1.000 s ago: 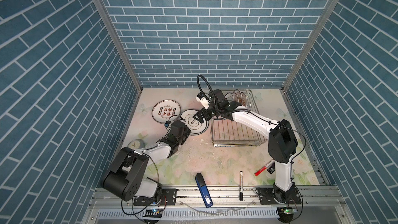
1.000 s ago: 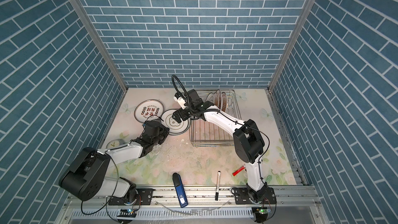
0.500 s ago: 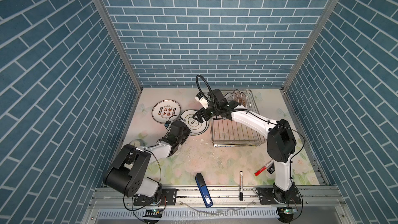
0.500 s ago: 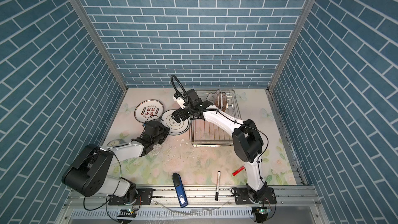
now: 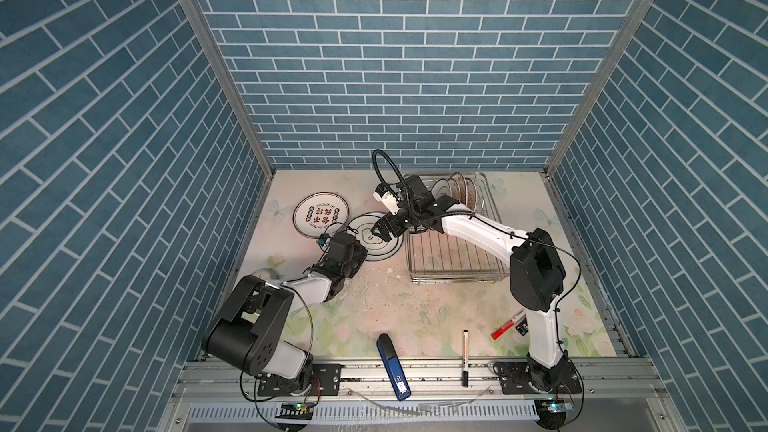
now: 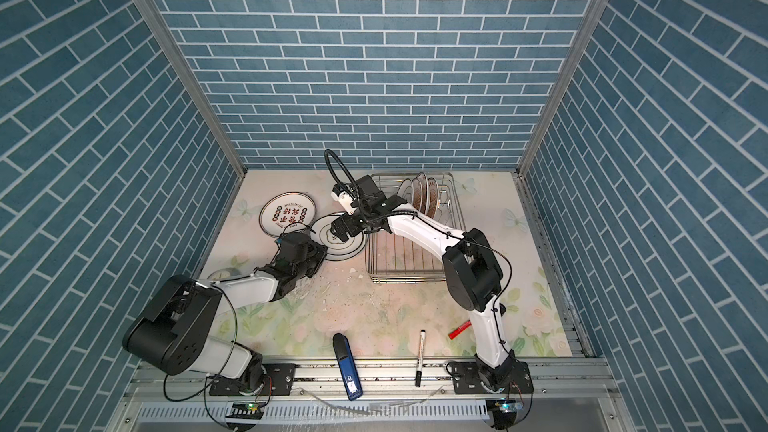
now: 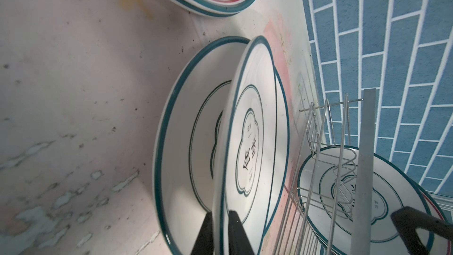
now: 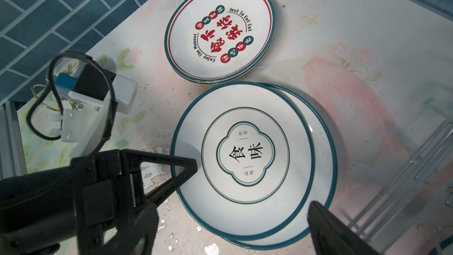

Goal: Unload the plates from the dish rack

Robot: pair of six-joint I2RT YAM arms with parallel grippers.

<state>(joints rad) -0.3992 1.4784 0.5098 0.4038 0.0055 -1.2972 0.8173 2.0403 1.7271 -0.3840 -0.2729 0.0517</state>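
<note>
Two white plates with a quatrefoil emblem lie overlapped on the mat left of the dish rack (image 5: pixel 457 261) (image 6: pixel 409 261). My left gripper (image 7: pixel 221 217) (image 5: pixel 360 248) is shut on the near rim of the top plate (image 7: pixel 250 143) (image 8: pixel 245 158), which tilts above the lower plate (image 7: pixel 181 143) (image 8: pixel 326 168). My right gripper (image 8: pixel 224 214) (image 5: pixel 382 234) hangs open just above the top plate, holding nothing. A stack of red-character plates (image 5: pixel 318 216) (image 8: pixel 220 33) lies further left. Several plates (image 5: pixel 457 191) (image 6: pixel 419 195) stand upright at the back of the rack.
A small clock (image 5: pixel 262 274) lies by the left wall, partly behind my left arm. Near the front edge are a blue flat object (image 5: pixel 392 367), a black marker (image 5: pixel 465 357) and a red marker (image 5: pixel 507 328). The rack's wire wall (image 7: pixel 316 168) stands close beside the plates.
My left arm has edged a little toward the quatrefoil plates, still with the plate's rim between its fingers. The right gripper has stayed open above the plate.
</note>
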